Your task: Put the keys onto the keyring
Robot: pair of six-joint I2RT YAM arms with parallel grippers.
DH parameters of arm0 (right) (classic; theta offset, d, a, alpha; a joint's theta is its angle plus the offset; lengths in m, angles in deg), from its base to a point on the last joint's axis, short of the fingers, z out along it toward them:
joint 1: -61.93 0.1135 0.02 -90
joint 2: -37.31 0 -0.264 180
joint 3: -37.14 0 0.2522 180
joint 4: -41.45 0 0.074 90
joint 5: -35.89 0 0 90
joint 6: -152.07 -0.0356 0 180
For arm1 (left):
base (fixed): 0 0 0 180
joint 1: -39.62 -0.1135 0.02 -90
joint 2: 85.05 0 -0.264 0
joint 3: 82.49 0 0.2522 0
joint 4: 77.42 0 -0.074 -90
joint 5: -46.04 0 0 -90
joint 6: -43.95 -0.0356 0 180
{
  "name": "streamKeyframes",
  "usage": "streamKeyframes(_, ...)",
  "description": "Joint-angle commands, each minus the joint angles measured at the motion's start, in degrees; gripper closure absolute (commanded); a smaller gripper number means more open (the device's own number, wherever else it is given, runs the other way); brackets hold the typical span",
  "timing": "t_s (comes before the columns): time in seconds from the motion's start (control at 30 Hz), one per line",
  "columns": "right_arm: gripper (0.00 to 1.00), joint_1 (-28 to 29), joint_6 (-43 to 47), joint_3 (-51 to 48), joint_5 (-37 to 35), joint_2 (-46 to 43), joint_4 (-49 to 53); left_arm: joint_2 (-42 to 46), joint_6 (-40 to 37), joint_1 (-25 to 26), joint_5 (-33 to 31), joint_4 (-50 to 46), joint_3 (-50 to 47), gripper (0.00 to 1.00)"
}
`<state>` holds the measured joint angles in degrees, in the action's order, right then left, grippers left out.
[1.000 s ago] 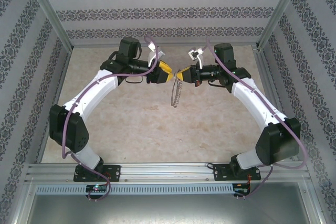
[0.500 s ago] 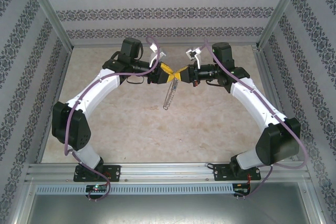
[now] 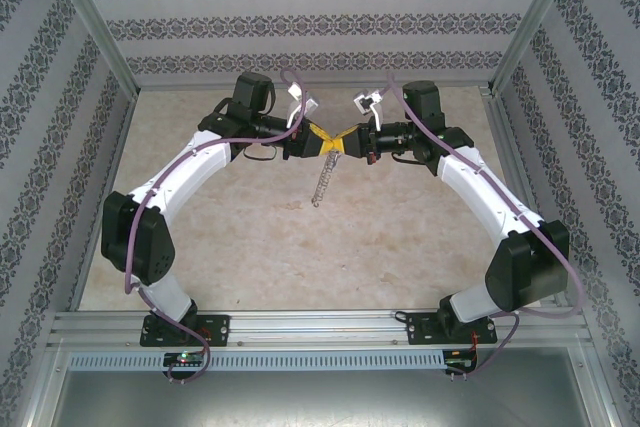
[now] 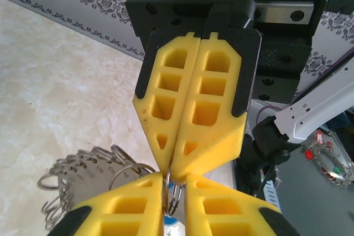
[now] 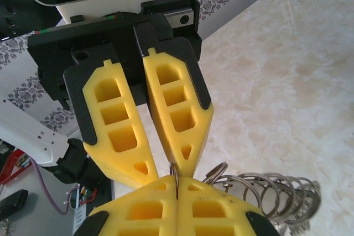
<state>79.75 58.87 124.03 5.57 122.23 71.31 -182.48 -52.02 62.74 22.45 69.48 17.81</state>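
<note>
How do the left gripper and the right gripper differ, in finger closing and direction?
The right gripper presses its fingers flat together on a ring of the keyring; the left gripper shows a slim finger gap with ring wire inside. The left gripper points rightward, the right gripper leftward. Both have yellow fingers, meeting tip to tip.

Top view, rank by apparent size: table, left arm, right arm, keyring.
1. table, largest by far.
2. left arm and right arm: they look about alike, so not ranked against each other.
3. keyring, smallest.
</note>
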Motion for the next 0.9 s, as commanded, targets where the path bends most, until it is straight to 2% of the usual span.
streamKeyframes(0.0, 1.00, 0.6, -0.3, 1.7, 1.4, 0.3, -3.1, -0.9, -0.3, 1.1, 2.2, 1.6, 1.6, 0.92)
streamKeyframes(0.1, 1.00, 0.6, -0.7, 1.8, 1.4, 0.4, -3.7, -0.8, -0.3, 1.2, 2.4, 1.8, 1.0, 1.00)
streamKeyframes(0.23, 1.00, 0.4, -1.8, 2.1, 1.1, 0.4, -4.5, -0.8, 0.2, 1.4, 2.1, 2.7, 0.6, 1.00)
streamKeyframes(0.37, 0.59, -0.9, -4.6, 1.3, 0.2, -1.2, -6.1, 0.6, 2.3, 1.4, -0.4, 7.3, -1.5, 1.00)
streamKeyframes(0.43, 0.50, -2.0, -6.1, 0.0, -0.2, -3.0, -7.3, 1.5, 4.0, 1.4, -1.6, 10.6, -3.0, 1.00)
streamKeyframes(0.6, 0.43, -3.9, -11.5, -5.6, -4.2, -8.7, -11.4, 4.1, 10.0, 1.3, -4.5, 20.6, -7.5, 1.00)
streamKeyframes(0.7, 0.39, -4.7, -16.8, -10.3, -12.9, -12.7, -14.1, 5.4, 12.5, 1.4, -5.6, 24.7, -9.5, 1.00)
streamKeyframes(0.77, 0.37, -5.5, -23.1, -15.4, -18.3, -15.4, -19.5, 6.5, 13.8, 1.4, -6.7, 27.0, -10.9, 1.00)
streamKeyframes(0.87, 0.41, -6.1, -31.7, -23.0, -18.8, -17.9, -32.5, 7.6, 15.8, 1.4, -8.1, 30.7, -12.7, 1.00)
